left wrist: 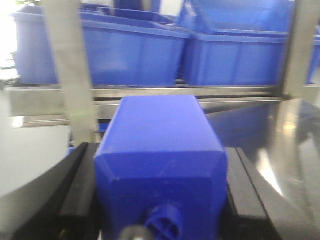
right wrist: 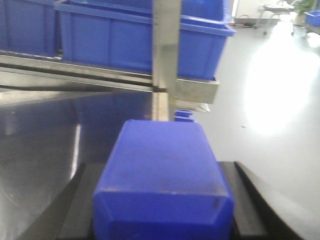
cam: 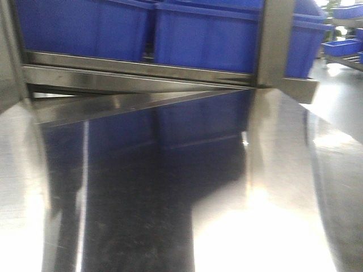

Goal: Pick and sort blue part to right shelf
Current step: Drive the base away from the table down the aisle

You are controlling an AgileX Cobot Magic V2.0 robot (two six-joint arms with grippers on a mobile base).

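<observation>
The blue part (right wrist: pixel 162 175) sat between the right fingers (right wrist: pixel 75 205), whose black pads pressed flush against both of its sides, clamped on it. It was a solid blue plastic block with flat, slightly scuffed faces and chamfered edges sloping in toward the camera end. That end ran off the bottom of the right wrist view, so no cap showed. It hung above the shiny steel worktop (right wrist: pixel 45 145), near a metal upright (right wrist: pixel 165 55) of the shelf (right wrist: pixel 75 67) that carried blue bins (right wrist: pixel 115 40).

The left fingers (left wrist: pixel 80 190) were likewise closed tight on a second blue block (left wrist: pixel 160 150). It was the same colour and boxy shape, with sloped shoulders leading to a small round ribbed knob (left wrist: pixel 162 223) at the near end. Blue bins stood on the shelf rail beyond it.

In the front view neither block appeared, only the reflective worktop and the bins above it.
</observation>
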